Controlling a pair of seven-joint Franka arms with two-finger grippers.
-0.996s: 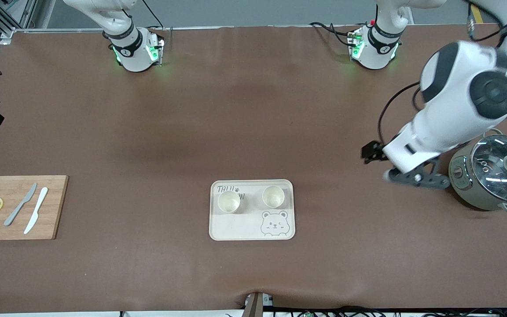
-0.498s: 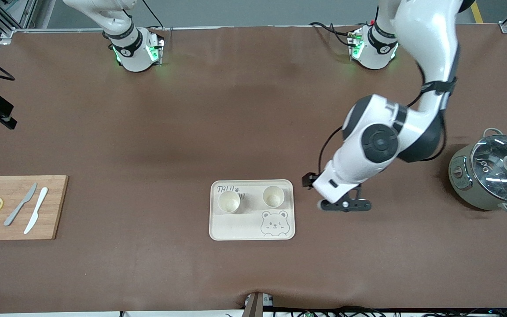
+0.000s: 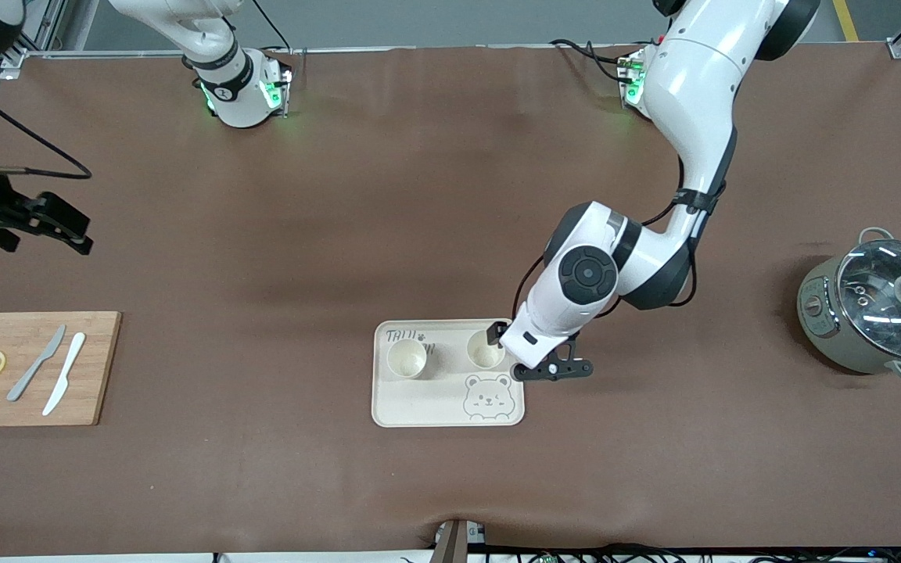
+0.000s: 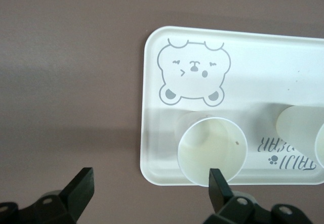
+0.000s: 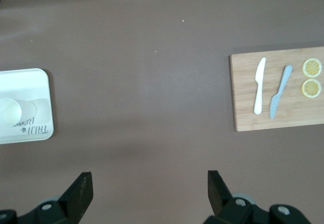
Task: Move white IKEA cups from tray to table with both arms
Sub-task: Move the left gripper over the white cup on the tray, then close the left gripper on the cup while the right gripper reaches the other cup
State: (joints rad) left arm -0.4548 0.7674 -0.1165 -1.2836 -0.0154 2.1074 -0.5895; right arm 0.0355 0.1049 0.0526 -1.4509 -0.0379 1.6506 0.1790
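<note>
Two white IKEA cups stand upright on the cream bear tray, one toward the left arm's end and one toward the right arm's end. My left gripper hangs open over the tray's edge beside the first cup. In the left wrist view that cup sits just inside one fingertip, and the left gripper is mostly over bare table; the other cup shows at the edge. My right gripper is open over bare table at the right arm's end. The right wrist view shows the right gripper empty.
A wooden cutting board with two knives and two lemon slices lies toward the right arm's end, nearer the front camera than the right gripper. A grey pot with a glass lid stands at the left arm's end.
The left arm has swung from beside the pot across to the tray's edge by the cup. The right gripper has come further in over the table. Both cups stayed put.
</note>
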